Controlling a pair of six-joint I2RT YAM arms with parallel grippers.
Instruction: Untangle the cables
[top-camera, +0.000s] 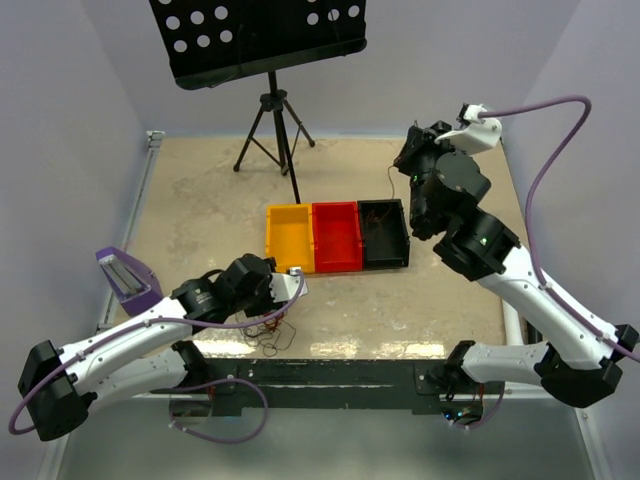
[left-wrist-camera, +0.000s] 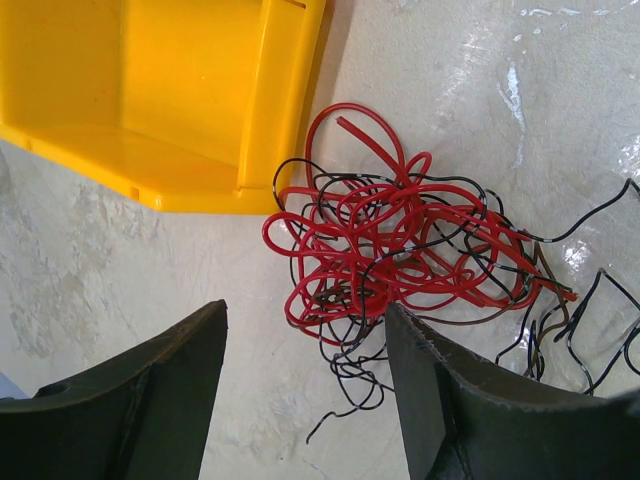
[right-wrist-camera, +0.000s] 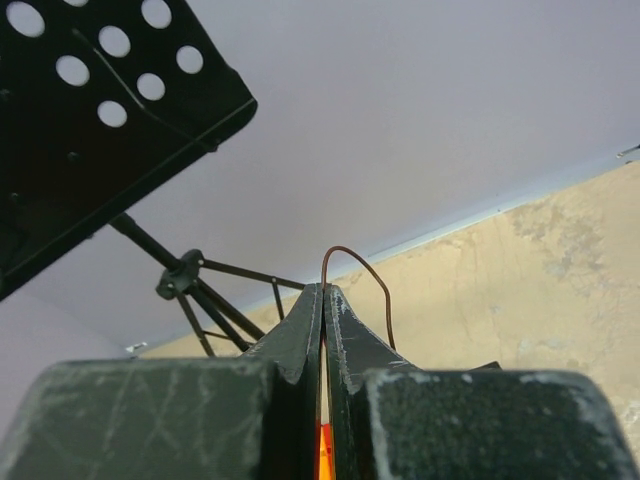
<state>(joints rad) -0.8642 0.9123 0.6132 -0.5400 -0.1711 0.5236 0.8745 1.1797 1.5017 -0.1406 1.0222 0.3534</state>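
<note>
Red cables (left-wrist-camera: 380, 240) are lying bunched under the open left hand (left-wrist-camera: 305, 330) (right hand (right-wrist-camera: 323, 295) is pinching a brown strand (right-wrist-camera: 365, 265)). Probably the left is needing to close on one loop.

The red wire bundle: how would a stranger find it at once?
On the table, find the yellow bin, left of the red bin. Just on its near side, under the left gripper, lies the cable tangle: glossy red loops knotted with hair-thin black wires, unlike the loose black strands beside it.
</note>
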